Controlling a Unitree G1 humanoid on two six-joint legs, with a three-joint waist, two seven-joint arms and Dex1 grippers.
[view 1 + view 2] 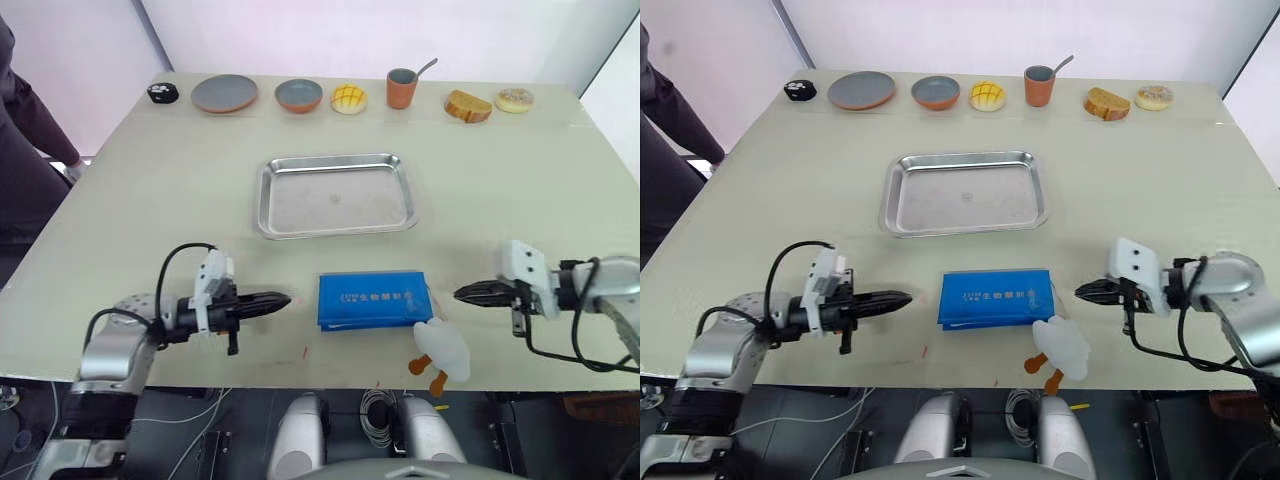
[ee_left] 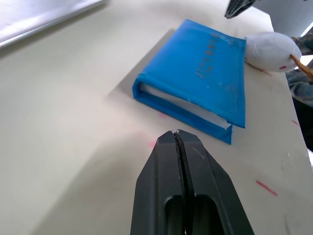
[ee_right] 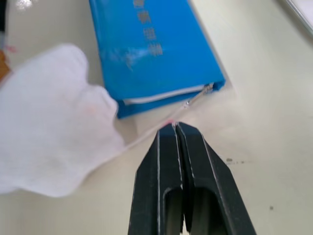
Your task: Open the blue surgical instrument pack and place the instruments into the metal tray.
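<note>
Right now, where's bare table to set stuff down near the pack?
Bare strip between metal tray and blue pack; open table either side of the tray. Crowded at the pack's near right corner, where the white toy sits, and along the far-edge dish row.

This looks like a robot test lab rather than a home: a plain pale table (image 1: 120, 200) stands against bare white walls, with plates (image 1: 224, 93), a bowl (image 1: 299, 95), a cup (image 1: 401, 88) and bread pieces (image 1: 468, 106) lined up in a neat row like props.
</note>
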